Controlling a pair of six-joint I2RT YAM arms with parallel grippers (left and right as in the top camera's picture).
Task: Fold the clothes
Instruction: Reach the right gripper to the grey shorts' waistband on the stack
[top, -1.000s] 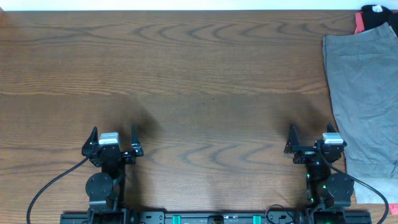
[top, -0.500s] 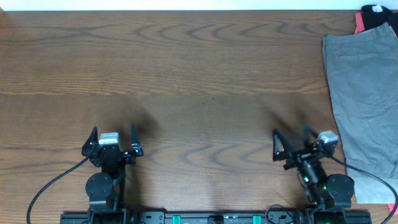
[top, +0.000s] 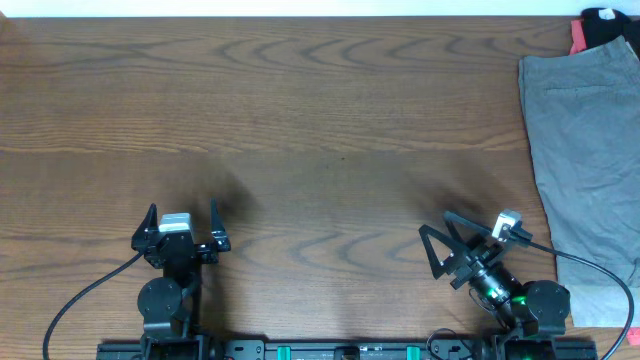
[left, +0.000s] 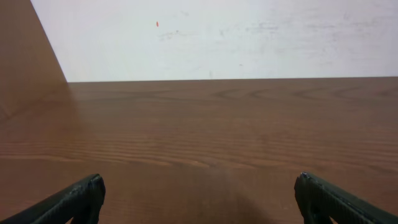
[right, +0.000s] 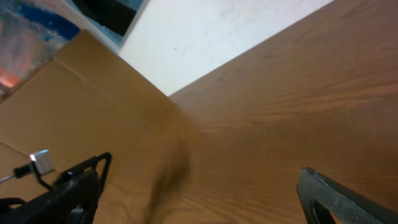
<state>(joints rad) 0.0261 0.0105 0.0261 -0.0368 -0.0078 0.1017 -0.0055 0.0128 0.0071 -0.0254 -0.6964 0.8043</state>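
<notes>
A pair of grey shorts (top: 585, 160) lies flat along the table's right edge in the overhead view, running from the far right corner toward the front. My right gripper (top: 441, 243) is open and empty at the front right, turned toward the left, well apart from the shorts. It shows open over bare wood in the right wrist view (right: 199, 193). My left gripper (top: 181, 216) is open and empty at the front left. It shows open over bare wood in the left wrist view (left: 199, 199). No paler shorts are in view.
Black and red cloth (top: 600, 25) lies at the far right corner, beyond the shorts. The wooden table (top: 300, 130) spreads between the arms and the far edge. A white wall (left: 217, 37) stands behind the table.
My right gripper has swung to the left and tilted, moving away from the shorts. The left arm has not moved.
</notes>
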